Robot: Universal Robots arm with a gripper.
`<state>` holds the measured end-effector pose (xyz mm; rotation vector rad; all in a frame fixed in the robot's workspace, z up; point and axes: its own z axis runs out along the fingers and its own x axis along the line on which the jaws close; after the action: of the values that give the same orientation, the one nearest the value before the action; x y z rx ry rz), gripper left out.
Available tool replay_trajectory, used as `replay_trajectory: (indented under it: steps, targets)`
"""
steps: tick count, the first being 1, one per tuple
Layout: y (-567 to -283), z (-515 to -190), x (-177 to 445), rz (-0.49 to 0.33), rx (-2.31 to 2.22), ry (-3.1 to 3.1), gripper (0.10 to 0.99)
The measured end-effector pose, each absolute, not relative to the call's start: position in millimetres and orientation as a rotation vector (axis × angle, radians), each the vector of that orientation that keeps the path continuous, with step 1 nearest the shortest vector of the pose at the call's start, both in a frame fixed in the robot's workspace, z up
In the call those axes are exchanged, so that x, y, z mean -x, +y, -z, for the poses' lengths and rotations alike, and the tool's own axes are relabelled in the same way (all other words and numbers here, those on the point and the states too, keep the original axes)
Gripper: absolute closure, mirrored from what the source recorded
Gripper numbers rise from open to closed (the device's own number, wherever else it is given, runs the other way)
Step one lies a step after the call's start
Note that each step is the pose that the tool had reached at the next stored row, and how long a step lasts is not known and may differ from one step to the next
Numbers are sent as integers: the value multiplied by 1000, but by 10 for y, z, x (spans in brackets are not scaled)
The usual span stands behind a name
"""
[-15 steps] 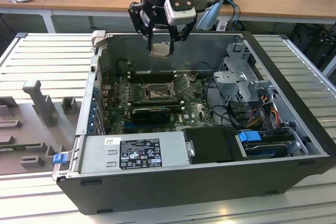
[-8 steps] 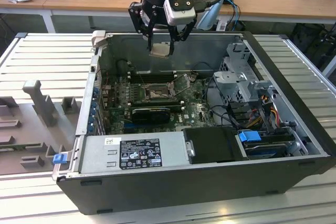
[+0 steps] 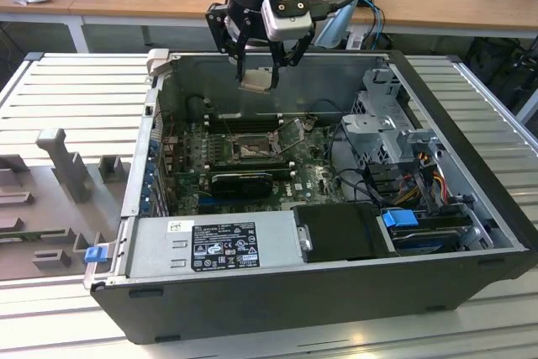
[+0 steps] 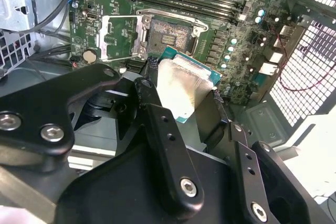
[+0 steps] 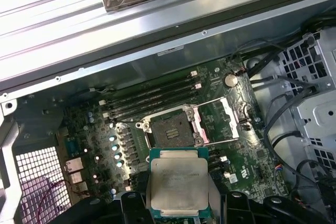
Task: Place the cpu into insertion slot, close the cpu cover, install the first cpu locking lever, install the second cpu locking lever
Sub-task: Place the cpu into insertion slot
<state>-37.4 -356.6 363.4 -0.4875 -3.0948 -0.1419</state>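
- The gripper (image 3: pixel 256 71) hung above the far side of an open computer case (image 3: pixel 471 208), its fingers pinched on the cpu (image 3: pixel 256 81).
- The cpu sat high over the green board (image 3: pixel 315 176), well clear of it.
- The insertion slot (image 3: pixel 250 148) lay uncovered below, with nothing in it.
- A long black card (image 3: pixel 242 181) lay just nearer than the slot.
- A silver power box (image 3: pixel 214 245) filled the near left corner of the case.
- A metal drive cage (image 3: pixel 382 124) stood at the exterior view's right.
- The case rested on a slatted metal table (image 3: pixel 76 90).
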Motion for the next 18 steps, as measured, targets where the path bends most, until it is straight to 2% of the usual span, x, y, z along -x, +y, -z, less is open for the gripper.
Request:
replay_trajectory:
  steps: [18]
  targets:
    - [-3566,-3616,374,143,732,-3054,561]
